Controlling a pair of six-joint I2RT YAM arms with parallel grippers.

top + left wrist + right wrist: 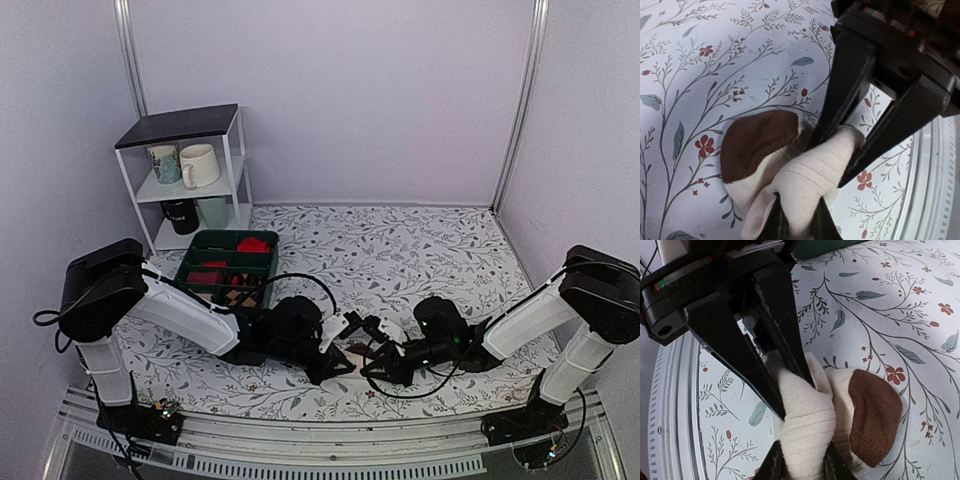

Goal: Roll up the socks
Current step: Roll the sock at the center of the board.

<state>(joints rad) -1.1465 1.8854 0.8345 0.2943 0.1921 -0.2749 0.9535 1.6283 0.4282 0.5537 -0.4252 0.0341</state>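
Socks (805, 175) look soft and light, probably best grabbed at the fat cream fold between the jaws. Left gripper (797, 222) and right gripper (805, 465) both clamp it.

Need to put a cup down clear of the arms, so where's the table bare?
Bare cloth from the green bin across to the right wall. Crowded: near centre, where left pincer and right pincer clamp the socks; shelf at far left.
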